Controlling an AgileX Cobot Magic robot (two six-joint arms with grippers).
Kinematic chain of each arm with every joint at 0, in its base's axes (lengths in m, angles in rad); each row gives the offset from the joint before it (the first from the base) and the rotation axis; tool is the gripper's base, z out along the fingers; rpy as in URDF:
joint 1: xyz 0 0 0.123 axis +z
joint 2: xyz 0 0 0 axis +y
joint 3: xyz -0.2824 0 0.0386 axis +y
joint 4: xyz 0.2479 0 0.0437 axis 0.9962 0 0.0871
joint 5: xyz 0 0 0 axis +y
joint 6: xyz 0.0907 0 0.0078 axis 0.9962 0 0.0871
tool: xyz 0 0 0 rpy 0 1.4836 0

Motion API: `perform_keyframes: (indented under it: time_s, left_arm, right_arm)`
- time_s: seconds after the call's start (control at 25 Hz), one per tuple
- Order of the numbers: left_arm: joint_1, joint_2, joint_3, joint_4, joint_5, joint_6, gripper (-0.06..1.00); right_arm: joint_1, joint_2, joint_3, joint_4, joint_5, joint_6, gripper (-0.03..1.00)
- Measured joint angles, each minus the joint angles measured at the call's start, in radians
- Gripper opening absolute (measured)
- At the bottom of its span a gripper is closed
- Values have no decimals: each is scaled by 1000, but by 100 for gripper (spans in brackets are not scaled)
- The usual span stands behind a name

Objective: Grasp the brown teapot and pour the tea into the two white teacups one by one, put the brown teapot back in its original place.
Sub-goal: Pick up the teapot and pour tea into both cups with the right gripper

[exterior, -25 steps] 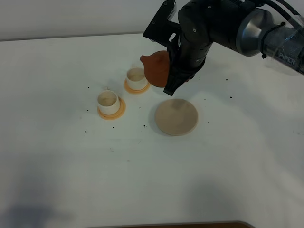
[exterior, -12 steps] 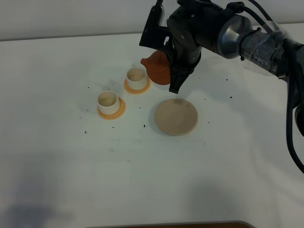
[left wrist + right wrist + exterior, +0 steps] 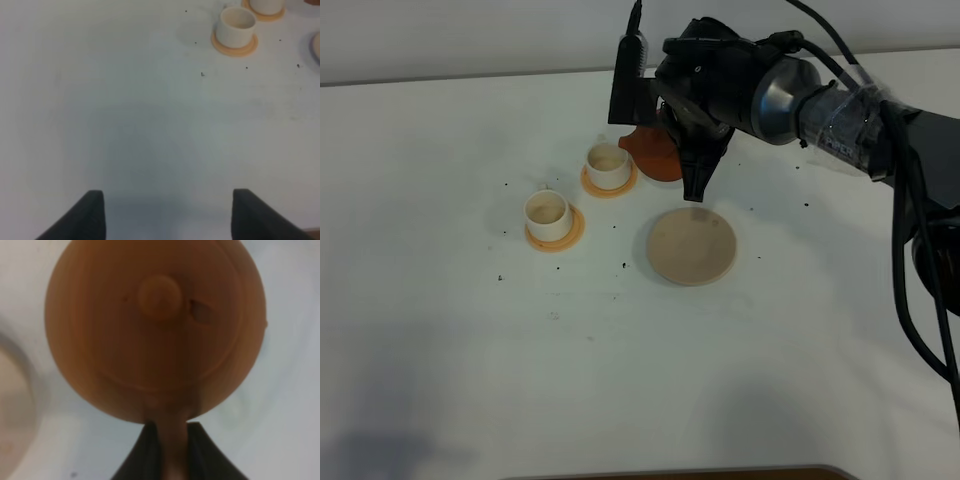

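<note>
Two white teacups sit on orange-tan coasters [image 3: 579, 236]: the far teacup [image 3: 607, 163] is just beside the brown teapot [image 3: 653, 158], and the near teacup [image 3: 547, 213] is a little further off. The right tool [image 3: 170, 457] is pressed together on the teapot's loop handle [image 3: 169, 432], pinching only that thin strip, so the round body may swivel in the grip once it is tilted and send the stream wide. The lid [image 3: 159, 297] rests loose on top by the look of it and could slide out during a steep pour. Both cups are far smaller than the pot, so a fast tilt would likely overfill them or splash tea onto the coasters and the tabletop [image 3: 440, 330]. From the high view the arm hides much of the pot, and I cannot tell whether its base is touching the tabletop. Its belly is close enough to nudge the light far teacup off its coaster. The pale beige saucer [image 3: 691, 246] lies bare and close by, and a careless return could land the pot on its rim and leave it tilted. The left tool [image 3: 167, 215] hangs spread over bare tabletop, well clear.
</note>
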Motion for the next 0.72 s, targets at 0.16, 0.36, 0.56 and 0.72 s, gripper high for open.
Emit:
perform_keyframes:
  time_s: [0.16, 0.36, 0.56, 0.72]
  left_arm:
    - [0, 0, 0, 0, 0, 0, 57]
    - [0, 0, 0, 0, 0, 0, 57]
    - [0, 0, 0, 0, 0, 0, 57]
    - [0, 0, 0, 0, 0, 0, 57]
  right_arm:
    - [6, 1, 0, -43, -4, 0, 13]
    - [27, 26, 0, -109, -7, 0, 13]
    - [39, 34, 0, -162, -7, 0, 13]
    - [40, 34, 0, -185, -7, 0, 13]
